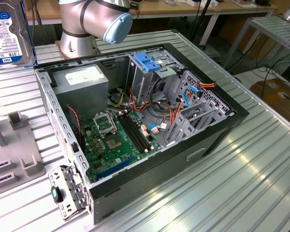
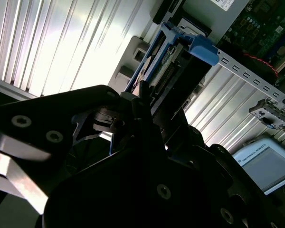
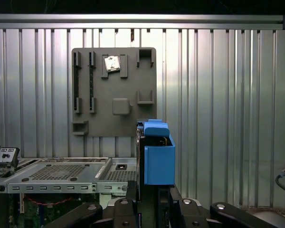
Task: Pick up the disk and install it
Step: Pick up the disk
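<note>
My gripper [image 3: 149, 192] has its jaws clenched on the disk [image 3: 159, 152], holding it on edge above the ribbed aluminium table [image 3: 218, 95]. A grey fixture plate [image 3: 114, 85] lies below, just beside the open computer case [image 1: 150, 121]. A wooden workbench [image 1: 174, 9] stands behind.

In the exterior view the disk [image 1: 7, 34] is cut off by the picture's top and left edges, and the arm [image 1: 94, 19] by its top edge. In the first wrist view the dark body of the gripper [image 3: 149, 192] hides the disk's lower end.
</note>
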Controlling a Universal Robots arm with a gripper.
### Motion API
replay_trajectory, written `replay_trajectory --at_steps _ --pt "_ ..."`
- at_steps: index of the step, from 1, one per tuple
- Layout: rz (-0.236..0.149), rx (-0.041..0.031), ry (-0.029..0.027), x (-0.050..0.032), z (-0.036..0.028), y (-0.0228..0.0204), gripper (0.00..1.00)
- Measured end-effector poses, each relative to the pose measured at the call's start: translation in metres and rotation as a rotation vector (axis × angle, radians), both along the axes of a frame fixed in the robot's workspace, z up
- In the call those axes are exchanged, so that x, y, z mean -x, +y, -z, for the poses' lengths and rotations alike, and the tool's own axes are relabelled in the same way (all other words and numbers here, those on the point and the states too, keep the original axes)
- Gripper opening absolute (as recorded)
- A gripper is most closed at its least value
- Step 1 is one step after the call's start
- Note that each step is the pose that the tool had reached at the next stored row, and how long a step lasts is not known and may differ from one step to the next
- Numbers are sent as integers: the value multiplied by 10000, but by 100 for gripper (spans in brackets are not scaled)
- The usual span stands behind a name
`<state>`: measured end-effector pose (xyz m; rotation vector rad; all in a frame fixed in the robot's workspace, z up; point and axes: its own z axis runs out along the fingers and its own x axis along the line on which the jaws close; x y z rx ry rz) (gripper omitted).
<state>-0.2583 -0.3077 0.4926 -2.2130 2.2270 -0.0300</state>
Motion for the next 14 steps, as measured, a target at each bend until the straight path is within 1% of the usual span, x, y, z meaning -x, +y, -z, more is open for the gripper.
replay_trajectory --at_steps 5,14 --pt "-1 0 1 -17 0 0 35" --pt "0 0 1 -167 0 0 35"
